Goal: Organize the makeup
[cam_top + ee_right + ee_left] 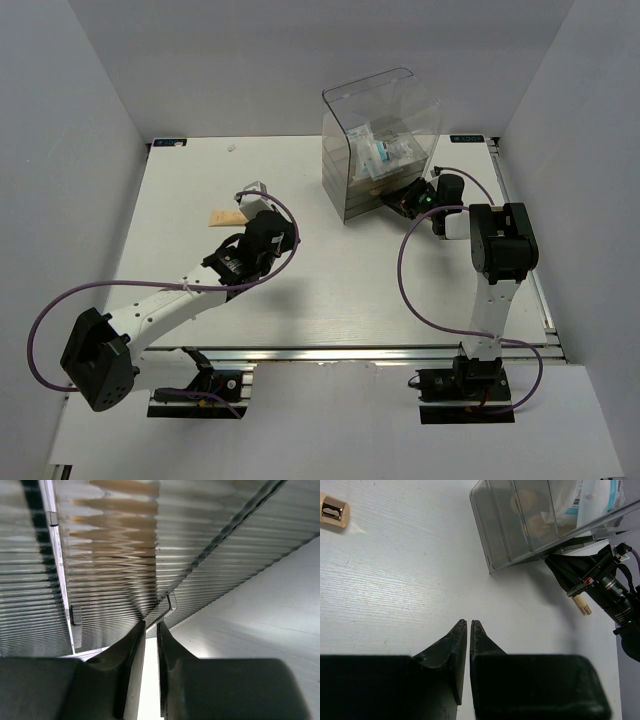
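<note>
The makeup's beige squeeze tube (pixel 225 217) lies on the table left of centre; its gold cap (pixel 332 512) shows in the left wrist view. My left gripper (pixel 250 200) (pixel 469 622) hovers beside it, shut with nothing held. Inside the clear drawer box (pixel 380 120) (pixel 500 535) sit peach sponges (pixel 540 525) and a clear packet with white-blue contents (pixel 385 150) (pixel 597 492). At the box's lower front edge is my right gripper (pixel 405 200) (pixel 151 623), with its fingertips closed on the drawer's thin clear lip (pixel 169 604). The box stands upright on the table.
White walls enclose the table on three sides. A short beige stub (pixel 582 605) pokes out beside the right gripper's black body (pixel 590 575). Purple cables loop from both arms over the table (pixel 350 290).
</note>
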You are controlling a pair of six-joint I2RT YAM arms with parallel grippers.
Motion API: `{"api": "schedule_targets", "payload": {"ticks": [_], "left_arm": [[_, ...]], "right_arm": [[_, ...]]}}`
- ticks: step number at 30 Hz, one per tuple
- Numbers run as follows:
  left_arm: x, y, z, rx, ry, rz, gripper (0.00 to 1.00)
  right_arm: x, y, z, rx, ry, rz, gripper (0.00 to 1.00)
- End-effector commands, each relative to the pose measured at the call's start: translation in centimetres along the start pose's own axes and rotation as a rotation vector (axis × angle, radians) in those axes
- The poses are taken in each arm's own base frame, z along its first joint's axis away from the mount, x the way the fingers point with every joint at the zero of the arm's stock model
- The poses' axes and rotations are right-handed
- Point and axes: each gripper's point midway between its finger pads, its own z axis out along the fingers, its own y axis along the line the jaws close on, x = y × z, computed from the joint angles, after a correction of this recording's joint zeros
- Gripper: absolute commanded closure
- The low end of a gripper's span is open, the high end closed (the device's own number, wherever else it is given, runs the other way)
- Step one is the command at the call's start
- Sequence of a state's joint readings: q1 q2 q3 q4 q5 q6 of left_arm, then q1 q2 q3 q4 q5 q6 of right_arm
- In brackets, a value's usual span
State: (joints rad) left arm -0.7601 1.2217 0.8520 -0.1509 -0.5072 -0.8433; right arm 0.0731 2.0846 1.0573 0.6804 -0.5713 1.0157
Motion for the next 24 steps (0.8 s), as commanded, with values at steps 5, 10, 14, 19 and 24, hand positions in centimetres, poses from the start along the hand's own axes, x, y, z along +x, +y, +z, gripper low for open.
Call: {"api": "schedule_targets", "payload": {"ticks": [5, 10, 14, 19, 24], "left_arm": [[-1.4, -1.2, -0.1, 0.022, -0.016, -0.013, 0.81], [-1.5, -1.2, -0.2, 0.025, -0.019, -0.018, 0.82], [-1.4, -1.2, -0.2, 0.024, -0.02, -0.018, 0.82], [-1.6, -1.1, -0.3, 0.024, -0.026, -0.019, 0.82], [-1.4, -0.9, -0.2, 0.025, -0.029, -0.021, 0.82]], "right_arm": [[-1.0, -0.8, -0.2, -0.008, -0.054, -0.013, 0.9], [-0.8, -1.4, -1.1, -0.003, -0.055, -0.004, 0.98], [-0.8, -1.5, -2.1, -0.008, -0.056, -0.004, 1.0], [-0.4, -1.8, -4.2, -0.017, -0.037, -0.01, 1.0], [0.1, -2.0, -6.4, -0.003, -0.025, -0.035, 1.0]]}}
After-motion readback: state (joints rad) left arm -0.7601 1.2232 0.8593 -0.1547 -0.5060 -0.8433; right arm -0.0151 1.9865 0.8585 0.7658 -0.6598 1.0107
